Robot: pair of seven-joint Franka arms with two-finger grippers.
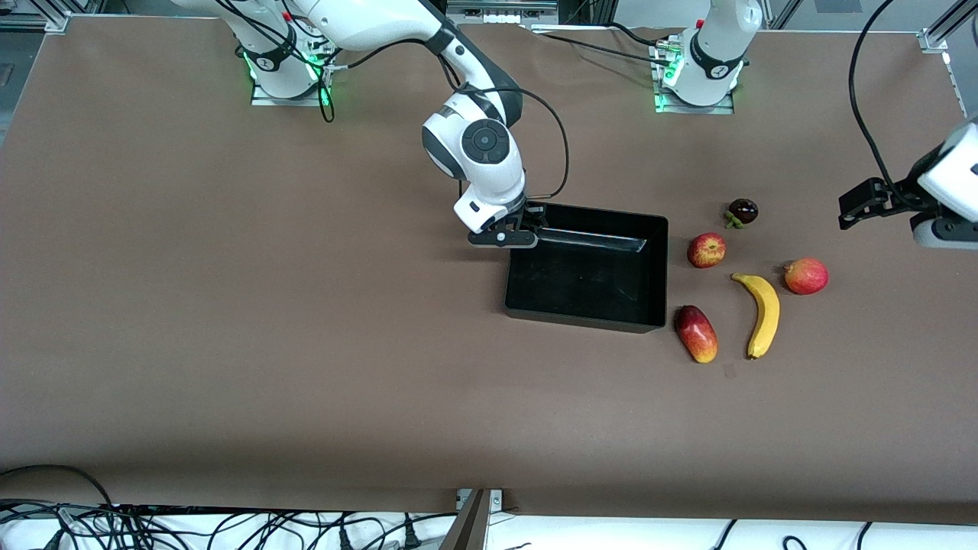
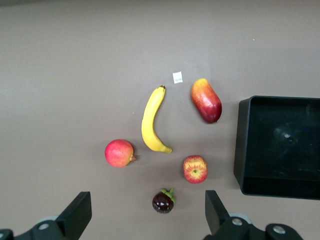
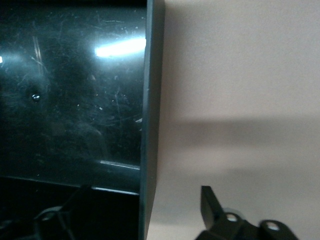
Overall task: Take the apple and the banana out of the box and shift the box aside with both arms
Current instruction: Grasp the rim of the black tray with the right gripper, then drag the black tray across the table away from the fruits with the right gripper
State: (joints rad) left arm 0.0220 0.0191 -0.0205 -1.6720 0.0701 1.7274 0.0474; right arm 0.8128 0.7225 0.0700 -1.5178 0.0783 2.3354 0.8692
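The black box [image 1: 587, 269] sits mid-surface, empty, with the right gripper [image 1: 510, 234] at its corner toward the robots' bases, fingers [image 3: 212, 202] apart and straddling one wall. Beside the box, toward the left arm's end, lie the apple [image 1: 706, 250], the banana [image 1: 761, 313], a red-yellow mango [image 1: 696, 333], a pomegranate [image 1: 806, 276] and a dark mangosteen [image 1: 742, 211], all apart from each other. The left gripper [image 2: 145, 212] hangs above these fruits, fingers wide apart, holding nothing.
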